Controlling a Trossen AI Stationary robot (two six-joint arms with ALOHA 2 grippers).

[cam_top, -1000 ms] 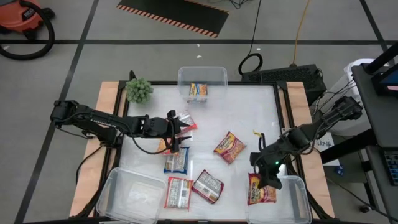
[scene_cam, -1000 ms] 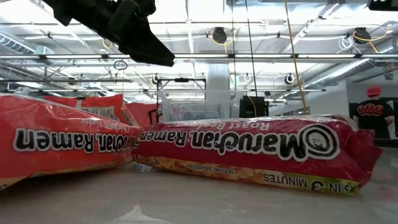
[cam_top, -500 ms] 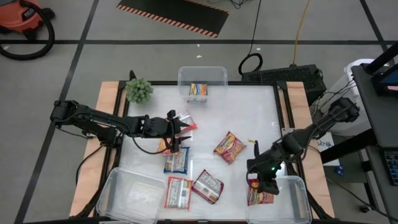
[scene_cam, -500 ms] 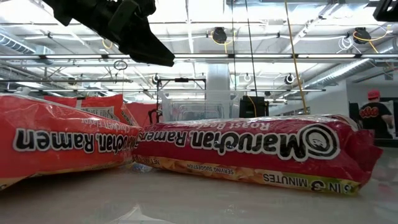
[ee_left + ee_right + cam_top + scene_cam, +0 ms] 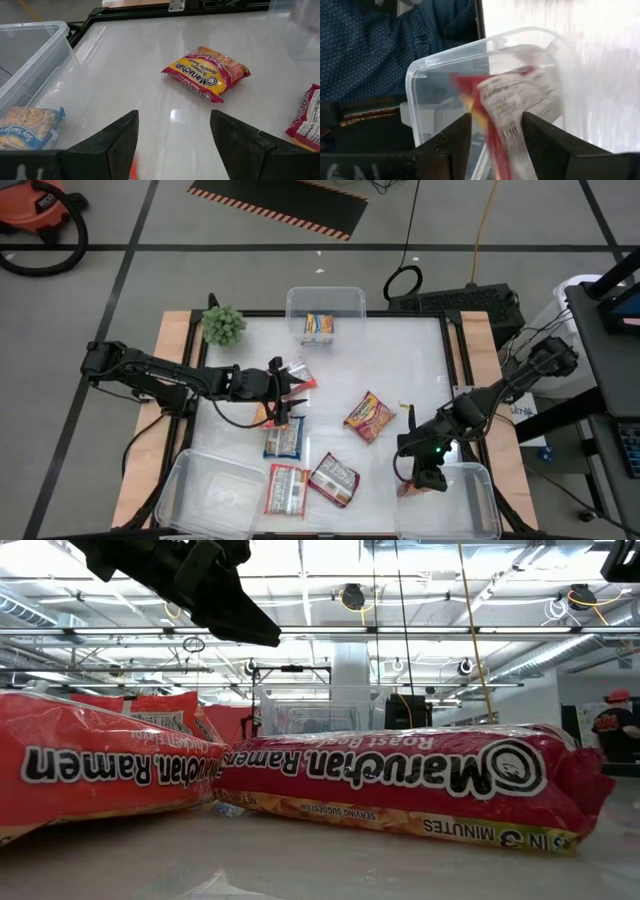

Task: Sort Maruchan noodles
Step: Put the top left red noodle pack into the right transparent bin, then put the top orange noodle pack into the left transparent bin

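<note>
Dropping red crinkly noodle packet (image 5: 507,112) into clear plastic tub (image 5: 470,505) at near right | right gripper (image 5: 422,477) fingers parted, packet apparently loose | left gripper (image 5: 283,393) spread, empty, mid-left | next: fetch another packet.

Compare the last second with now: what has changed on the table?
The right gripper has lowered slightly with its red packet over the near-right clear tub, its fingers spreading; the packet hangs blurred over the tub, seemingly dropping. The left gripper, open over mid-table, and the other packets have not moved.
</note>
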